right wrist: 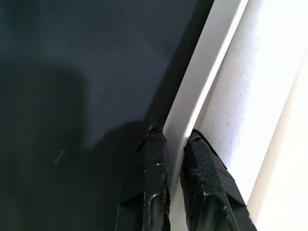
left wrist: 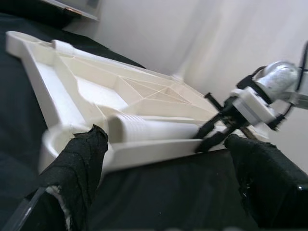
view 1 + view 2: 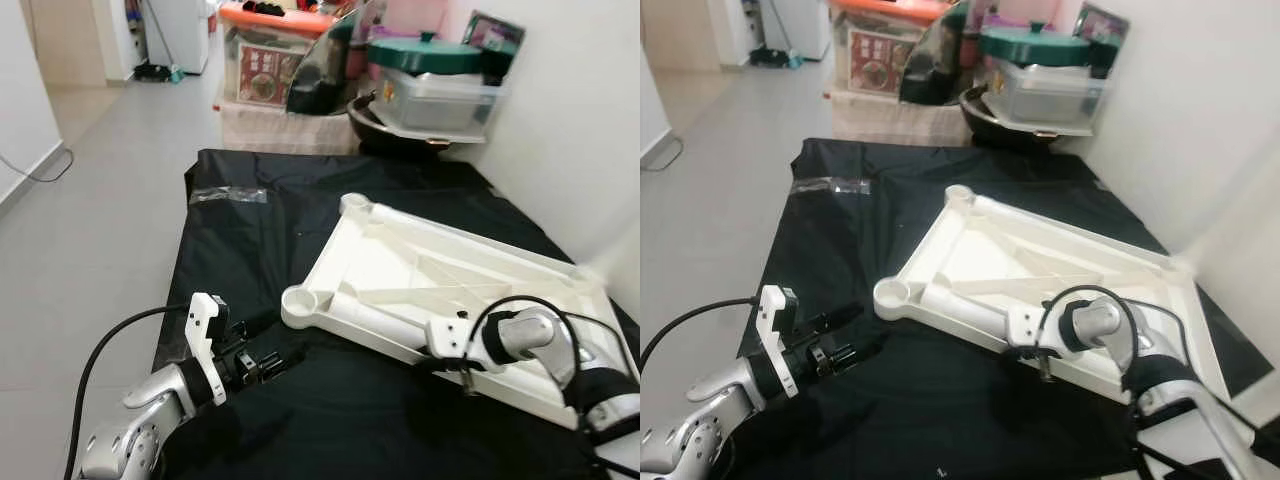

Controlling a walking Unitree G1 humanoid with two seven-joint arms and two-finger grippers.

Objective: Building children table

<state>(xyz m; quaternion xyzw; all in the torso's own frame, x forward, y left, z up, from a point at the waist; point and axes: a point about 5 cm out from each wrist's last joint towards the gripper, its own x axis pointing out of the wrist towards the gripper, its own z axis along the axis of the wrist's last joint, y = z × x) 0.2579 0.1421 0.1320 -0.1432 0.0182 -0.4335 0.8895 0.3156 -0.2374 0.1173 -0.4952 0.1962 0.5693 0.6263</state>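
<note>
White plastic tabletop (image 3: 440,290) lies upside down on the black sheet (image 3: 250,240), near its right edge. Your right gripper (image 1: 175,144) pinches only its thin rim; lifting may make it slip. Left gripper (image 3: 262,362) is spread, empty.

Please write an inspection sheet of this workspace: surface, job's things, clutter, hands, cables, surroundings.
Surface: black sheet spread on a table.
Job's things: white tabletop lies underside up; a white leg lies inside its near rim, by a corner socket.
Clutter: strip of clear tape on the sheet.
Hands: right hand pinches the tabletop's near rim, one finger on each side; left hand open, low over the sheet, apart from the tabletop.
Cables: black cable loops at both wrists; a cord on the floor by the wall.
Surroundings: stacked storage boxes and a pan behind the sheet; white wall on the right.
</note>
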